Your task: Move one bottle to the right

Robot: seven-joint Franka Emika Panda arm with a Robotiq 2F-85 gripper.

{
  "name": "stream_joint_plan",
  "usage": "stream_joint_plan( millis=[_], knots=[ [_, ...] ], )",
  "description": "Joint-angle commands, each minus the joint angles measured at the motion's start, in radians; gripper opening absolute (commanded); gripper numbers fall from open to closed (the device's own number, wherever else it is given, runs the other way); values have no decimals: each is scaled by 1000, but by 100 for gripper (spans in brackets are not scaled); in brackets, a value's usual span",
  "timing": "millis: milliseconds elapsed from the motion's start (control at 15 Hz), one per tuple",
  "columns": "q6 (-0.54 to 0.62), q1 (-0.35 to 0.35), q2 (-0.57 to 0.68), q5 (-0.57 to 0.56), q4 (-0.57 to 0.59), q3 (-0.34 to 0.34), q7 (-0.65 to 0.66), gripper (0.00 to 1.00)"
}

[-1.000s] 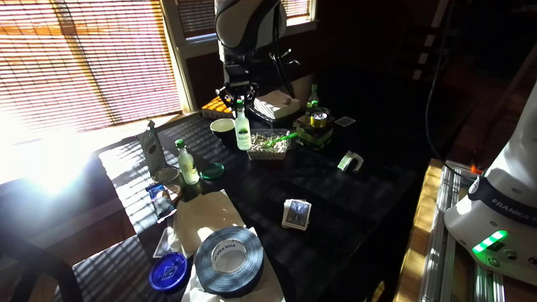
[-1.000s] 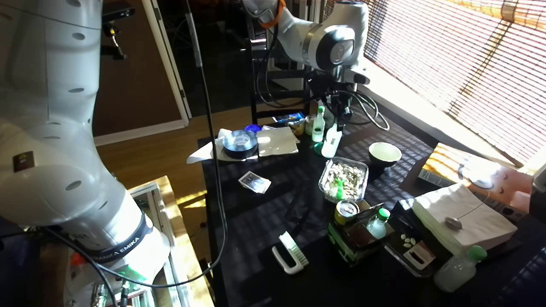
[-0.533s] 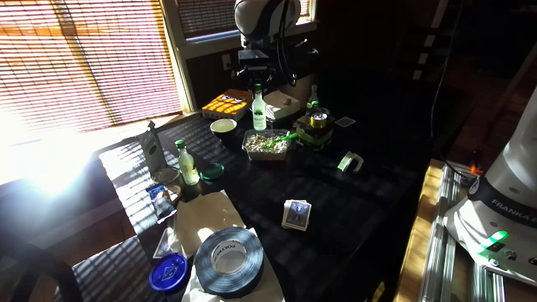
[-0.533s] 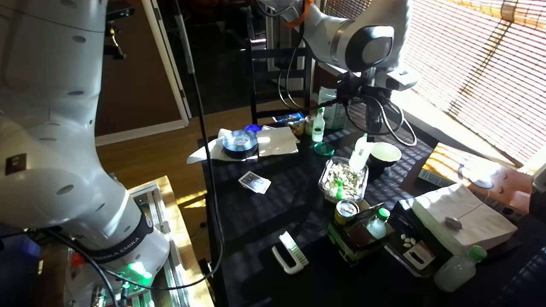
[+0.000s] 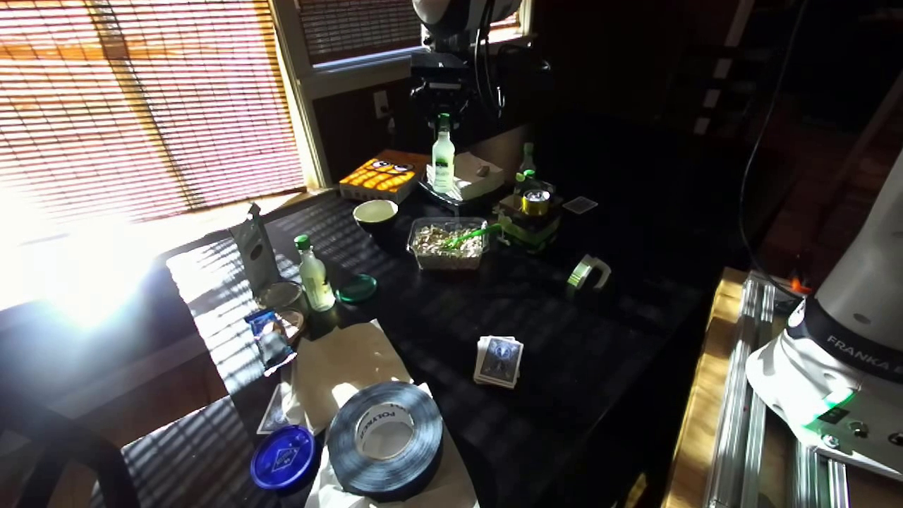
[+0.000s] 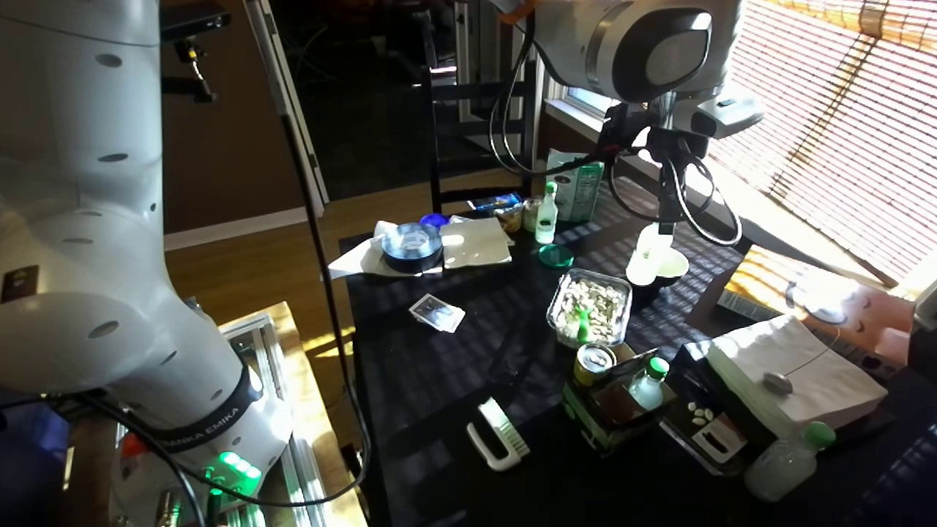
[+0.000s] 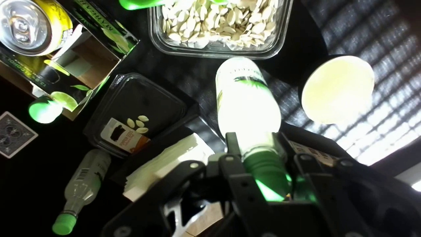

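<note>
The bottle, pale green with a green cap, hangs nearly upright from my gripper in an exterior view [image 5: 443, 166]. It also shows in another angle from outside [image 6: 644, 260] and, overexposed, in the wrist view [image 7: 248, 98]. My gripper [image 7: 254, 140] is shut around its neck, just below the cap; the gripper also shows from outside [image 5: 443, 125], [image 6: 665, 225]. The bottle is held above the table, near the bowl and seed tray. A near-identical second green bottle [image 5: 317, 279] stands at the table's end by the bag and lid.
A seed tray [image 6: 554, 307] with a green utensil, a dark bowl [image 6: 679, 262], a box with a can [image 6: 585, 421] and a paper stack [image 6: 812, 366] stand nearby. Another green-capped bottle [image 7: 84, 184] stands beyond the box. A brush [image 6: 501, 435] lies on the table.
My gripper has carried the held bottle from near the green lid, past the seed tray, to over the bowl: rightward in both exterior views, and farther up in one. The other objects stay put.
</note>
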Motion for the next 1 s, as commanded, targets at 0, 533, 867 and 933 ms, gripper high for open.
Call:
stream_joint_plan(
  millis=[0,533,867,933],
  knots=[
    [-3,-9,-2,-5,2,13,2,29],
    [145,-69,-167,-1,-176,-36,-8,7],
    [116,-95,-183,-3,-188,-34,-6,29],
    [116,-96,-207,-3,-212,-30,-6,29]
  ],
)
